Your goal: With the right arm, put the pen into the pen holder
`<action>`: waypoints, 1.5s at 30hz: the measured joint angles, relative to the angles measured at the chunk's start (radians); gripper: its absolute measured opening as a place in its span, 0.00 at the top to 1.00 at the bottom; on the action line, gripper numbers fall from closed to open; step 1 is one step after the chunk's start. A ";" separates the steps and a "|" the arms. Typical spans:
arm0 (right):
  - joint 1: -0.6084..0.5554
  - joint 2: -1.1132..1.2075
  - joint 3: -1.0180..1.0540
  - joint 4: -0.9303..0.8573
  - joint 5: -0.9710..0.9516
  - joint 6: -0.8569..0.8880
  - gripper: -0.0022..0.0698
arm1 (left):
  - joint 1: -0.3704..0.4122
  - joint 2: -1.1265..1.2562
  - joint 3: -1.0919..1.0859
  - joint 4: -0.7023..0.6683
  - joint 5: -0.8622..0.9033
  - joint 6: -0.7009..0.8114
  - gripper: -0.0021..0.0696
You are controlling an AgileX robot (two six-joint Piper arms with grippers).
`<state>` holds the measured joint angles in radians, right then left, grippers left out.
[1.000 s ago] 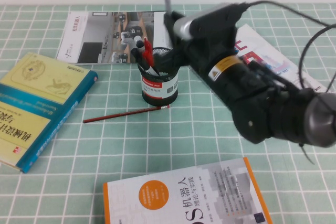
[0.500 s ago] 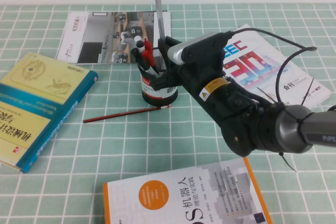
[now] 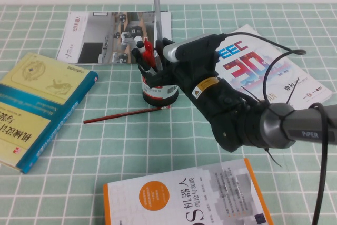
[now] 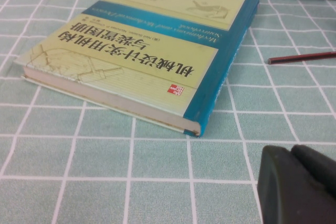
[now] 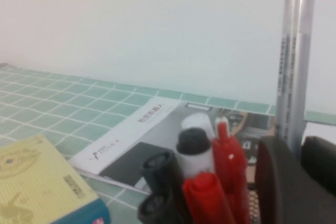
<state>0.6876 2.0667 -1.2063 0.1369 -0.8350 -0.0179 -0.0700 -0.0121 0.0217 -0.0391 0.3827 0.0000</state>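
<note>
High view shows, from the left, a yellow-teal hardcover book [image 3: 39, 106], then the thin red pencil [image 3: 126, 114] lying flat before the black wire-mesh pen holder [image 3: 159, 85]. The smooth silver pen [image 3: 158, 17] stands upright over the holder, clamped in the right gripper [image 3: 167, 51]. Only the left wrist view shows the left gripper [image 4: 296, 187], low over the checked cloth [image 4: 105, 182]; its fingers are together.

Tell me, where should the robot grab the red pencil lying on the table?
Probably the middle of the red pencil, from straight above, fingers across its thin shaft; it lies flat with bare cloth on both sides. The right gripper holds the pen at the pen holder; the left gripper waits by the book.
</note>
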 joint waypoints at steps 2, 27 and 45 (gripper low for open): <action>-0.002 0.006 0.000 0.005 0.004 0.000 0.92 | 0.000 0.000 0.000 0.000 0.000 0.000 0.98; -0.008 -0.128 -0.003 -0.027 0.261 0.000 0.50 | 0.000 0.000 0.000 0.000 0.000 0.000 0.98; -0.008 -0.818 0.112 -0.192 1.153 -0.002 1.00 | 0.000 0.000 0.000 0.000 0.000 0.000 0.98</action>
<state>0.6800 1.2486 -1.0941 -0.0551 0.3179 -0.0198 -0.0700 -0.0121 0.0217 -0.0391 0.3827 0.0000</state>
